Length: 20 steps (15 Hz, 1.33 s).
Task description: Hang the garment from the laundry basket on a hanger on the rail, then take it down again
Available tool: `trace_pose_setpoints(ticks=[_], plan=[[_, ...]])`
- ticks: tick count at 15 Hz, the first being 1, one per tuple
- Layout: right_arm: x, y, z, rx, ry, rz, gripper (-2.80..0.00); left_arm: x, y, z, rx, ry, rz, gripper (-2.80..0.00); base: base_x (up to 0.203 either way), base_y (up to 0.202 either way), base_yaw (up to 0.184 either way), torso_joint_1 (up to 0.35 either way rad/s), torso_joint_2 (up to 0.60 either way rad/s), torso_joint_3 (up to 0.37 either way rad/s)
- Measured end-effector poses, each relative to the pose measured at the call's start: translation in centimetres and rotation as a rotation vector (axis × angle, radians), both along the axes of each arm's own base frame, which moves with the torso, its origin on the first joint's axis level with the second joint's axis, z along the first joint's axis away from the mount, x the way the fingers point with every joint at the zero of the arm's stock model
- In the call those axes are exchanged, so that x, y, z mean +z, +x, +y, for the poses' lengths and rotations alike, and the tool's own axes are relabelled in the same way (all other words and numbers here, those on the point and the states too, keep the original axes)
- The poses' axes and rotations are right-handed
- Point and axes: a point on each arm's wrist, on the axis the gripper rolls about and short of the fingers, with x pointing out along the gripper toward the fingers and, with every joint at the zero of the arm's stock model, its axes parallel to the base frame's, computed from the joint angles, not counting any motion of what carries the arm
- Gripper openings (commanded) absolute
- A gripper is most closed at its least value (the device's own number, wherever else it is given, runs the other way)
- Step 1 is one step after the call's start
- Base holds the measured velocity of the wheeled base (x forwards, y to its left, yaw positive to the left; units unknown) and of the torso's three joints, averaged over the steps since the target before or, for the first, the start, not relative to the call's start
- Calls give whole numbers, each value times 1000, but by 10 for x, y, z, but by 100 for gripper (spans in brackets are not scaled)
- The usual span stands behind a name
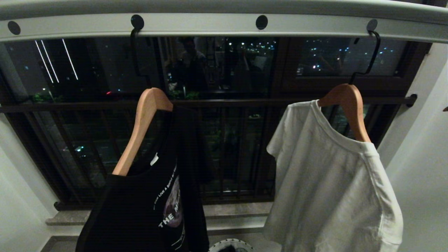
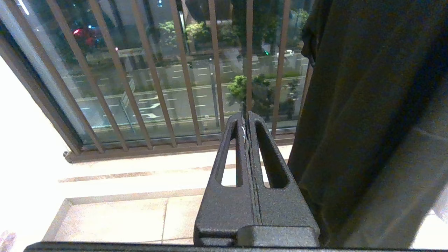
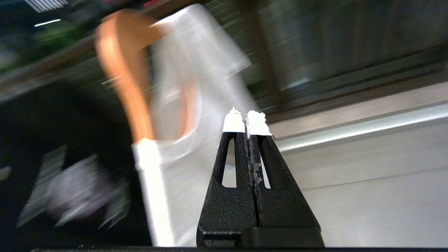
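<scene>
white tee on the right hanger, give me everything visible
The white T-shirt is plain, short-sleeved, soft and cotton-like. It hangs crooked on a wooden hanger: one shoulder is draped over one arm of the hanger, and the collar gapes below its peak. The hanger's black hook sits in a hole of the rail. Nothing else touches it.

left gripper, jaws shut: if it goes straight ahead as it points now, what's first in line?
Probably the brown window bars. The left gripper lines up with them past the pale sill. The black T-shirt hangs just beside that line and might brush it; depth is unclear.
</scene>
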Motion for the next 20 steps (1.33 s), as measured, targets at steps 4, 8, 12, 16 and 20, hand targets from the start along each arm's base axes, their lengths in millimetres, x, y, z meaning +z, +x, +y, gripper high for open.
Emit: trace_pose_setpoints(ticks=[4,8,12,16,20], plan=[[-2,10,-12,183,171,40,-280,0,0,0,0,0,0,-280,0,0,0,0,0,0],[-8,17,-17,277,250,45,-280,0,0,0,0,0,0,-280,0,0,0,0,0,0],[-11,21,-16,451,321,6,-280,0,0,0,0,0,0,-280,0,0,0,0,0,0],[-13,39,-18,650,343,-46,-280,0,0,0,0,0,0,-280,0,0,0,0,0,0],[-19,70,-11,793,291,-69,-280,0,0,0,0,0,0,-280,0,0,0,0,0,0]])
